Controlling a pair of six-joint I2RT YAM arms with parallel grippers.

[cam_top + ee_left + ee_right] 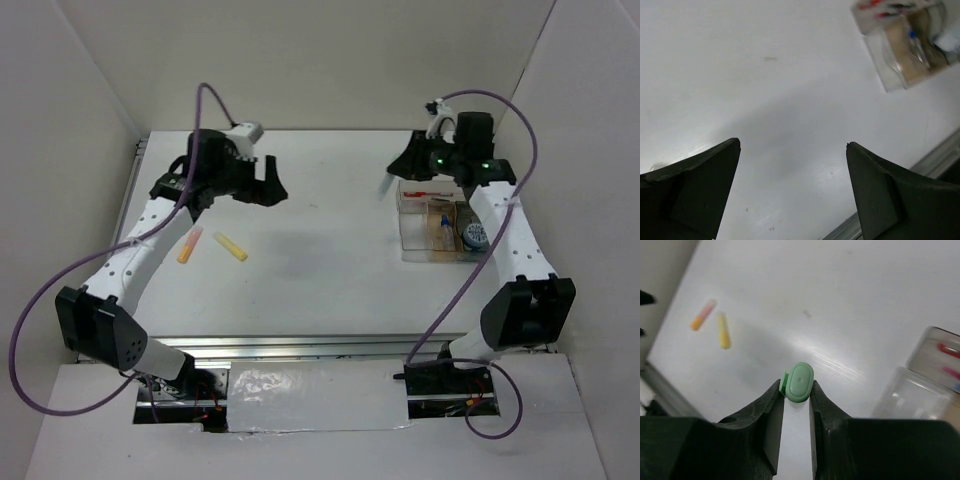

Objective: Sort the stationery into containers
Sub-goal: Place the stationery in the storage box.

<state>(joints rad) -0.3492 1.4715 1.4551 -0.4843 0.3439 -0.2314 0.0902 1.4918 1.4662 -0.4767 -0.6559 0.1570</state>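
My right gripper [393, 180] is shut on a green marker [799, 382], end-on between the fingers, held above the table just left of the clear compartment box [412, 232]. The marker shows pale in the top view [386, 187]. The box holds red pens [422, 195], a clear blue-tipped tube [443, 222] and a blue-white roll [475, 235]. An orange marker [190, 244] and a yellow marker [231, 246] lie on the table at the left. My left gripper [268, 190] is open and empty, raised behind them. The black pen is in the box with the red pens.
White walls enclose the table on the left, back and right. A metal rail [300, 348] runs along the near edge. The box also shows in the left wrist view [885, 75] and in the right wrist view [920, 390], the two markers [723, 331] only in the latter.
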